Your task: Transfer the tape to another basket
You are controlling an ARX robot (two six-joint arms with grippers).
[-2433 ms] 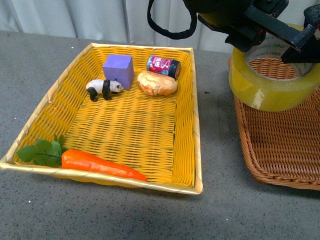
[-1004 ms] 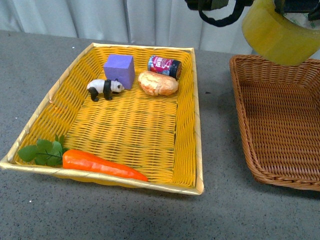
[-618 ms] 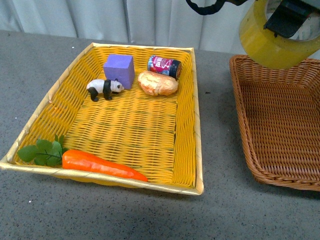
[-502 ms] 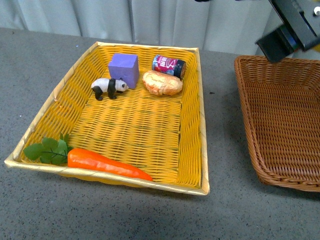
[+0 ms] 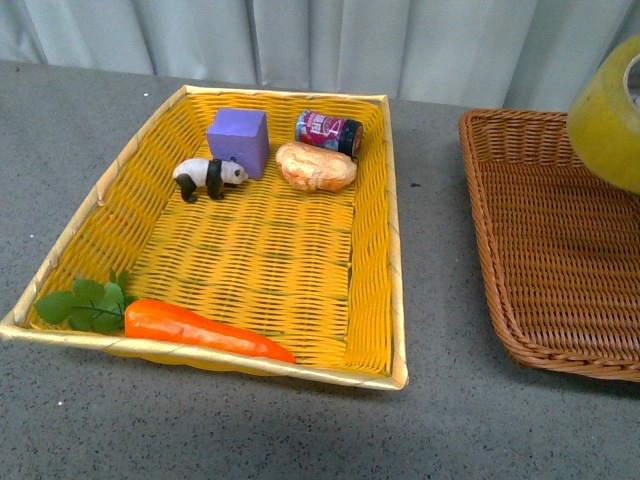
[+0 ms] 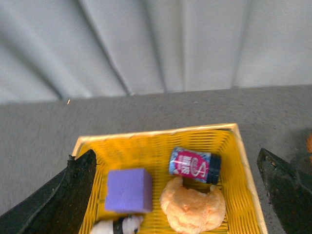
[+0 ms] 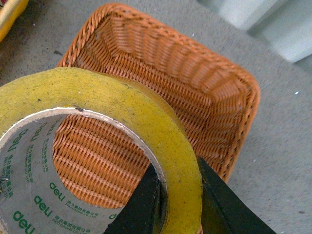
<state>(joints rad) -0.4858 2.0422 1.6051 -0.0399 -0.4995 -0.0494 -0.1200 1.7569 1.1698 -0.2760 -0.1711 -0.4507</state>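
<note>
The yellowish tape point(image 5: 610, 120) hangs at the right edge of the front view, above the brown wicker basket point(image 5: 540, 270). In the right wrist view the tape point(image 7: 126, 109) fills the foreground, its white printed core facing me, with the brown basket point(image 7: 195, 87) beneath and behind it. My right gripper point(image 7: 178, 200) is shut on the tape's wall, one finger inside the core and one outside. My left gripper point(image 6: 178, 195) is open and empty, raised above the far end of the yellow basket point(image 6: 146, 141). Neither arm shows in the front view.
The yellow basket point(image 5: 385, 200) at left holds a purple block point(image 5: 238, 140), a toy panda point(image 5: 205, 177), a bread roll point(image 5: 316, 166), a small can point(image 5: 327, 131) and a carrot with leaves point(image 5: 200, 330). Grey tabletop point(image 5: 430, 250) lies between the baskets. A curtain hangs behind.
The right arm carried the tape from above the brown basket's far left corner to the right, and it now hangs at the frame's right edge. The arm has left the front view.
</note>
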